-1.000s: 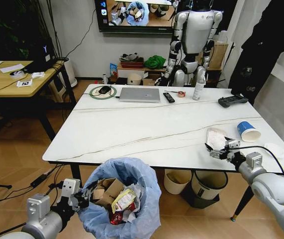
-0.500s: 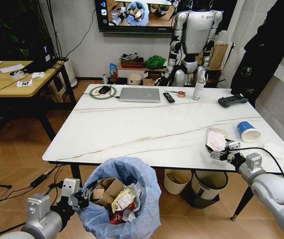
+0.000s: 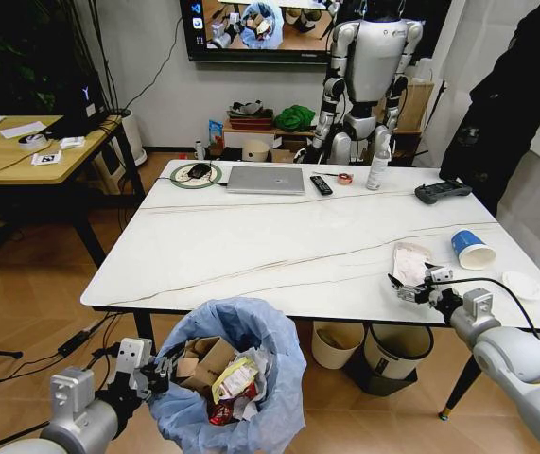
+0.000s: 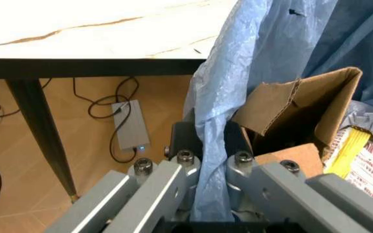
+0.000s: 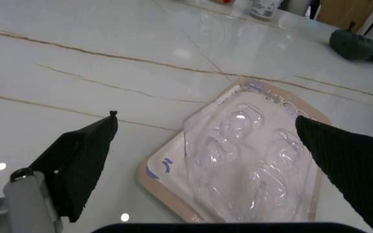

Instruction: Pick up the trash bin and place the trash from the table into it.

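The right gripper (image 3: 411,286) hangs low over the table (image 3: 279,246) with its fingers spread wide, and the clear packet (image 5: 251,162) lies flat between and just ahead of them, nothing over it. Beyond the packet and to the gripper's right the paper cup (image 3: 472,250) lies on its side. To its left the marble is bare up to the laptop (image 3: 266,180) and remote (image 3: 321,185) at the far edge.

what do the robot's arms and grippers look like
Both arms are rounded silver-grey shells ending in boxy grey wrist blocks. The left gripper has grey metal linkage bars with black-headed bolts. The right gripper has black, textured, wedge-shaped fingers, and a thin black cable loops over its wrist.
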